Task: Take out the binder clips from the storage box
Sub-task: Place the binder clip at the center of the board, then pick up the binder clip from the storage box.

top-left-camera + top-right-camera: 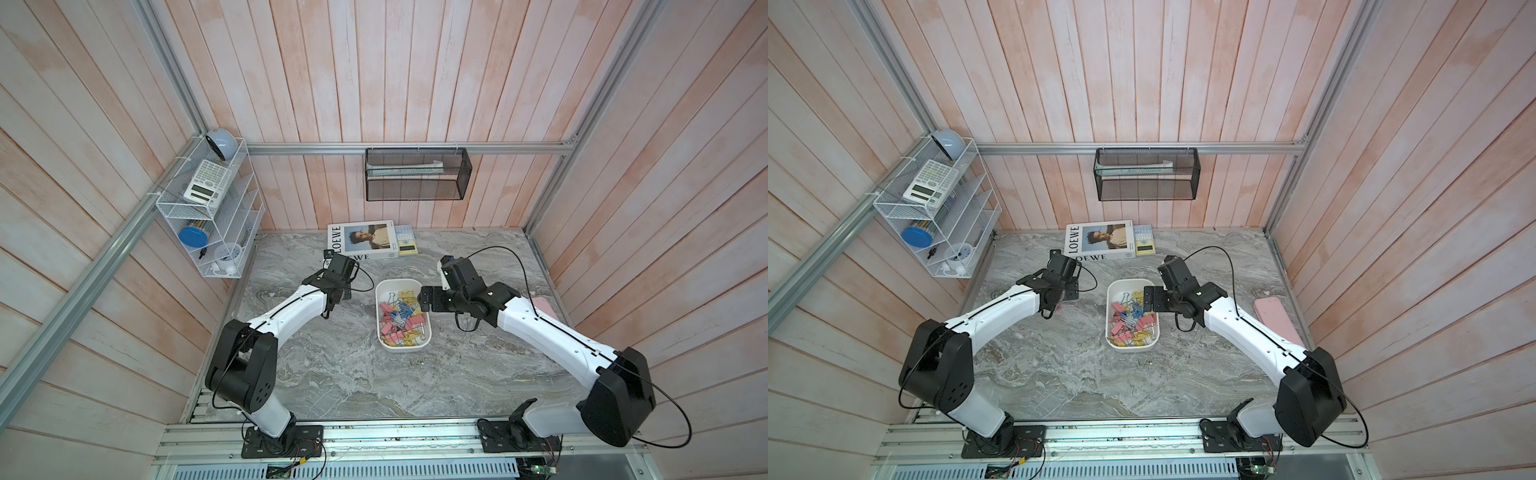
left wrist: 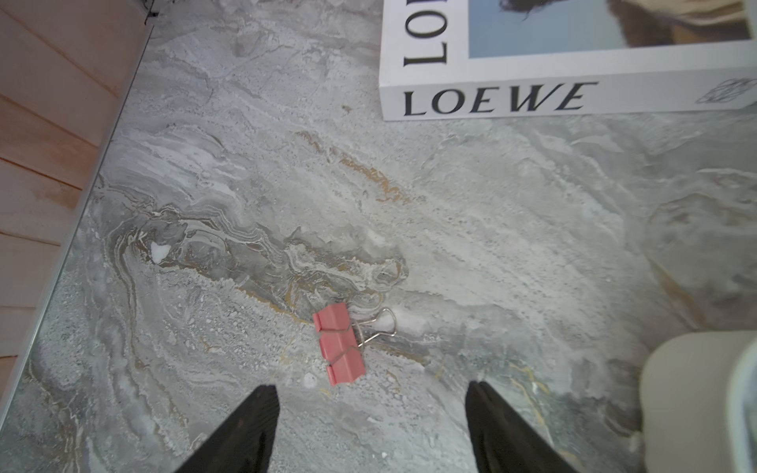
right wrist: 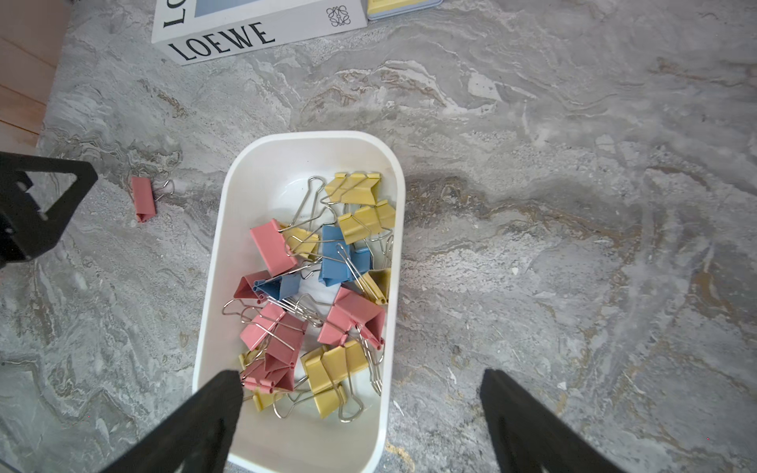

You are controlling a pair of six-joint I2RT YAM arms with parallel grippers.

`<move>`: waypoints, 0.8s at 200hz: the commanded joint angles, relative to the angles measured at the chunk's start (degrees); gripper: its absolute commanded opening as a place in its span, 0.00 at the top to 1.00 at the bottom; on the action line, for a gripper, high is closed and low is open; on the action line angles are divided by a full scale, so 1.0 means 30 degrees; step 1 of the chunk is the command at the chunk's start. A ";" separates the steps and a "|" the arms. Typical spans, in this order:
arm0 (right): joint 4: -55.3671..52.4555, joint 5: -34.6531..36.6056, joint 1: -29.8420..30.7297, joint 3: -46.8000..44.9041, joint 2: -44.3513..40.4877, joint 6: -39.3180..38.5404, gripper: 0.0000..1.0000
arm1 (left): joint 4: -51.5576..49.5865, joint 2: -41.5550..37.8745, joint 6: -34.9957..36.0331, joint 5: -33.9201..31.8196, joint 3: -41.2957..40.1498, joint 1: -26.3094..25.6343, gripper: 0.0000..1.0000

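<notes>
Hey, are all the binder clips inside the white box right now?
No, one pink clip lies on the table outside the box, apart from its wall, in the right wrist view.

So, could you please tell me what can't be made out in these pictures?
- Clips in the box: right wrist view, upper ones bury lower ones; no full count.
- Loose pink clip: both top views, almost hidden under the left arm.
- Basket contents: both top views, veiled by mesh, too small.
- Book cover: wrist views, cut off by the frame edge.
</notes>
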 commanded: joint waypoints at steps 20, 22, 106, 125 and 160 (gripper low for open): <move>0.0809 0.0654 -0.1055 -0.1422 -0.1800 -0.0442 0.02 | -0.0193 -0.0038 0.1096 0.0501 0.2293 -0.2050 0.22; 0.0814 0.0650 -0.1108 -0.1507 -0.1858 -0.0449 0.02 | -0.0230 0.0043 0.1082 0.0523 0.2409 -0.2129 0.22; -0.0194 0.0089 -0.2985 -0.3252 -0.4409 -0.0636 0.02 | -0.1454 0.4705 0.2551 0.1687 0.7504 -0.4981 0.34; -0.0561 0.0088 -0.3233 -0.3442 -0.4835 -0.0676 0.02 | -0.1368 0.5608 0.2963 0.2416 0.8152 -0.5178 0.40; -0.0819 0.0124 -0.3620 -0.3760 -0.5350 -0.0470 0.02 | -0.2074 0.7483 0.4036 0.2724 0.9767 -0.5627 0.49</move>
